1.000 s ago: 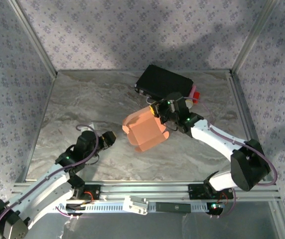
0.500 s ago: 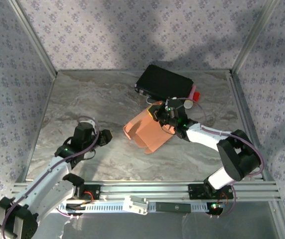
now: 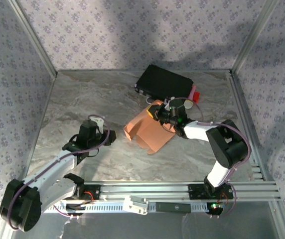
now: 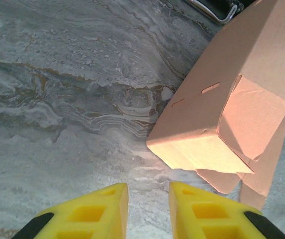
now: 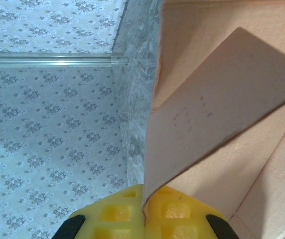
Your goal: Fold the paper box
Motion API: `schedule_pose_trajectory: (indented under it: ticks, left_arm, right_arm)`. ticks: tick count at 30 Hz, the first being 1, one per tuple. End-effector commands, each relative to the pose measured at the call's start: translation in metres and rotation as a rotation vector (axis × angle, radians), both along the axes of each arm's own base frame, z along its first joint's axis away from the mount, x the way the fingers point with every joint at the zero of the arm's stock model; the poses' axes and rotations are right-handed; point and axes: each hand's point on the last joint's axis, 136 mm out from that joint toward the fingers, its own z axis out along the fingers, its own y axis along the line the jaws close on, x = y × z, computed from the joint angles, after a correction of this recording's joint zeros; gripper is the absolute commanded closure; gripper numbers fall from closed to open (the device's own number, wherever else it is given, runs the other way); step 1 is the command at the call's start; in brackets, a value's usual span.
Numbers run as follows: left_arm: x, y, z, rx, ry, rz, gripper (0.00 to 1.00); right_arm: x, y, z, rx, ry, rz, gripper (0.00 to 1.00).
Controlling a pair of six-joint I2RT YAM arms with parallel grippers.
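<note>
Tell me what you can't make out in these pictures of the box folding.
- Top view: where the right gripper meets the paper box, hidden under its own wrist.
- Left wrist view: the black case, cut off by the top edge; the box's right side runs off the frame.
- Top view: the red thing beside the case, too small to identify.

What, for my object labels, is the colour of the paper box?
Salmon-brown, plain and unprinted; the paper box shows best in the left wrist view.
</note>
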Motion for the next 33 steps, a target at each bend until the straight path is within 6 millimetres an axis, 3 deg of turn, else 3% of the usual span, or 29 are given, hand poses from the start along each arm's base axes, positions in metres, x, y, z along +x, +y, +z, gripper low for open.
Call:
schedule_pose_trajectory:
  ticks: [1, 11, 22, 33]
  left_arm:
    - [0.012, -0.012, 0.01, 0.006, -0.11, -0.072, 0.72]
    - [0.02, -0.05, -0.006, 0.062, -0.155, -0.234, 0.67]
    - [0.015, -0.066, -0.014, 0.086, -0.203, -0.276, 0.65]
    - [0.016, -0.076, -0.016, 0.126, -0.237, -0.276, 0.65]
  right_arm:
    - [0.003, 0.003, 0.0, 0.012, -0.018, 0.027, 1.0]
    - [0.007, 0.004, -0.006, 0.029, -0.029, 0.058, 1.0]
    - [0.005, 0.003, -0.004, 0.054, -0.144, 0.123, 1.0]
    - [0.008, -0.003, -0.02, 0.081, -0.117, 0.119, 1.0]
